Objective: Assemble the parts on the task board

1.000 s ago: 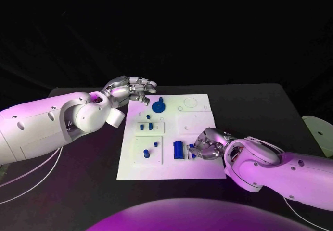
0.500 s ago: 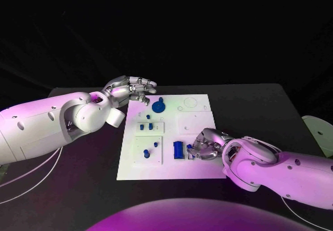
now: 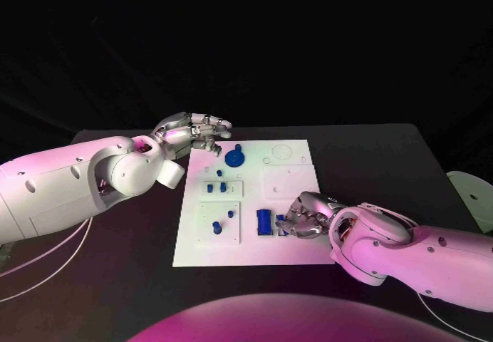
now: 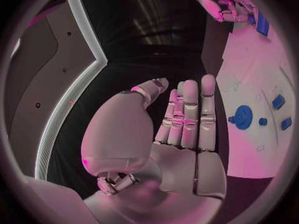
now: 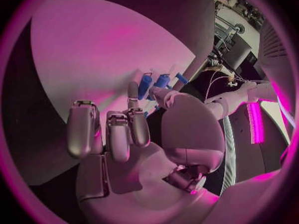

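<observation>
The task board [image 3: 251, 203] lies at the table's [image 3: 390, 153] centre. A rectangular blue part [image 3: 264, 221] sits toward the board's 5 o'clock corner, with the right hand [image 3: 304, 215] just beside it at 3 o'clock, fingers curled over a smaller blue piece [image 3: 281, 222] — whether they grip it I cannot tell. Seating should go best with a straight, gentle press. The round blue part [image 3: 235, 157] rests near 12 o'clock; short pegs [image 3: 216, 188] stand at the 9 o'clock edge. The left hand [image 3: 195, 131] hovers at 11 o'clock, fingers straight and together in its wrist view, holding nothing.
</observation>
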`<control>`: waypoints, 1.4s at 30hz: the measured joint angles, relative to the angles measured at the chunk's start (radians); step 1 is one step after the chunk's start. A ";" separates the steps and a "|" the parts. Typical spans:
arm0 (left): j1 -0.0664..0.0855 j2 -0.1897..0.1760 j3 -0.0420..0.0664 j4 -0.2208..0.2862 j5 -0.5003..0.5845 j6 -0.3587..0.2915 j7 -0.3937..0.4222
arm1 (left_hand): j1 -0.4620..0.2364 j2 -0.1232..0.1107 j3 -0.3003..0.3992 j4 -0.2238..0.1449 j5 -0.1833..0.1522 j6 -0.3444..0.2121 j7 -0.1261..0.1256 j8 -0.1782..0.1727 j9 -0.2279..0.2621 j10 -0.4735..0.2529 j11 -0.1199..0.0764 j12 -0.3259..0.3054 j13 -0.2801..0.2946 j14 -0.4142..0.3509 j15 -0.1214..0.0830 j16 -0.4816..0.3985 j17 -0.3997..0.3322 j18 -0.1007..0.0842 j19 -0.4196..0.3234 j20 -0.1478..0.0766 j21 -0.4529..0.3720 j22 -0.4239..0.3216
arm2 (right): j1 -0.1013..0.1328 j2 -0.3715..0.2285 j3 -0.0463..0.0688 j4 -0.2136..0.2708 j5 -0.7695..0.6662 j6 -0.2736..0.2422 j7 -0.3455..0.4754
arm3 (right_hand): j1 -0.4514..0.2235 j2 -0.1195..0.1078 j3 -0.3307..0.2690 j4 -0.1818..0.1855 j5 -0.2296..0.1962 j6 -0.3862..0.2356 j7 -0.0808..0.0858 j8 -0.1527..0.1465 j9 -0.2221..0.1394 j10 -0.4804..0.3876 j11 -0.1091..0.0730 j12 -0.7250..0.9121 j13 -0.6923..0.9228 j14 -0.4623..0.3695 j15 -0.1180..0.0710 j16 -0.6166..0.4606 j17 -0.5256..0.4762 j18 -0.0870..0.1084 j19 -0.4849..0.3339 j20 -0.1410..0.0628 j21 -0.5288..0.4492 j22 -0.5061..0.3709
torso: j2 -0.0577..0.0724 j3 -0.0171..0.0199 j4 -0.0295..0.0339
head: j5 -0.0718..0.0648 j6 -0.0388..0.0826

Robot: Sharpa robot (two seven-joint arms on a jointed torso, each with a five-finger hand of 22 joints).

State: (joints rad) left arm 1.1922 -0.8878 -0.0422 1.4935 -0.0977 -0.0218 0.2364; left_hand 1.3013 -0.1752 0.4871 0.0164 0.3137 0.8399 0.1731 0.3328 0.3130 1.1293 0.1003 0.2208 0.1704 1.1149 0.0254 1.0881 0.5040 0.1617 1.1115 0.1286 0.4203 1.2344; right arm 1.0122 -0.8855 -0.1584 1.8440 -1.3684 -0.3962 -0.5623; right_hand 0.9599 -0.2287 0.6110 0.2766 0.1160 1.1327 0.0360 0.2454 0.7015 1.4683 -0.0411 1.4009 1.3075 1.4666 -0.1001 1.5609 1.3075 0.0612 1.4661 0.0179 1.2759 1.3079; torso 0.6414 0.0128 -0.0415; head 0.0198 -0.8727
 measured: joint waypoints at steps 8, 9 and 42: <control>0.000 0.000 0.000 -0.001 0.000 0.000 -0.001 | 0.000 0.000 0.000 0.000 0.000 0.000 0.000 0.000 0.000 0.000 0.000 0.000 0.000 0.000 0.000 0.000 0.000 0.000 0.000 0.000 0.000 0.000 | 0.000 0.000 0.000 0.002 -0.005 -0.002 -0.001 | -0.064 0.022 -0.089 0.017 -0.060 0.012 -0.005 0.000 -0.005 0.000 0.000 0.004 0.000 0.000 0.000 0.000 0.000 0.000 0.000 0.000 0.000 0.000 | 0.000 0.0006 -0.0001 | -0.001 0.000; 0.000 0.000 0.000 -0.001 0.000 0.000 -0.001 | 0.000 0.000 0.000 0.000 0.000 0.000 0.000 0.000 0.000 0.000 0.000 0.000 0.001 0.000 0.000 0.000 0.000 0.000 0.000 0.000 0.000 0.000 | -0.001 0.000 0.000 0.002 -0.007 -0.002 -0.002 | -0.067 0.026 -0.089 0.017 -0.060 0.012 -0.005 0.000 -0.006 0.000 0.000 0.004 0.000 0.000 0.000 0.000 0.000 0.000 0.000 0.000 0.000 0.000 | 0.000 0.0006 -0.0002 | -0.001 0.000; 0.000 0.001 0.000 -0.010 -0.001 0.000 -0.003 | -0.004 0.004 0.000 0.000 0.004 -0.004 -0.004 0.000 0.000 0.000 0.000 0.000 0.001 0.000 0.000 0.000 -0.001 0.000 0.000 0.000 -0.004 0.000 | -0.002 -0.069 0.000 0.062 -0.006 0.005 0.004 | 0.033 -0.011 -0.144 0.012 -0.060 0.014 -0.008 -0.004 -0.011 0.000 0.000 0.004 0.001 0.000 0.000 0.000 0.000 0.000 0.000 0.000 0.000 0.000 | 0.001 0.0002 0.0003 | 0.003 0.000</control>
State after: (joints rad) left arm 1.1920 -0.8870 -0.0423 1.4832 -0.0989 -0.0218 0.2330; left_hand 1.2973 -0.1712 0.4871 0.0164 0.3174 0.8363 0.1694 0.3326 0.3125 1.1293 0.1003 0.2207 0.1710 1.1149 0.0254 1.0881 0.5031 0.1617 1.1114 0.1287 0.4165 1.2344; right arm 1.0106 -0.9548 -0.1587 1.9057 -1.3742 -0.3910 -0.5579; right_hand 0.9929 -0.2397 0.4665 0.2885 0.0557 1.1471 0.0285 0.2414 0.6908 1.4683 -0.0411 1.4048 1.3081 1.4666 -0.1001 1.5608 1.3074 0.0611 1.4661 0.0179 1.2758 1.3075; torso 0.6423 0.0129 -0.0412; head 0.0233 -0.8727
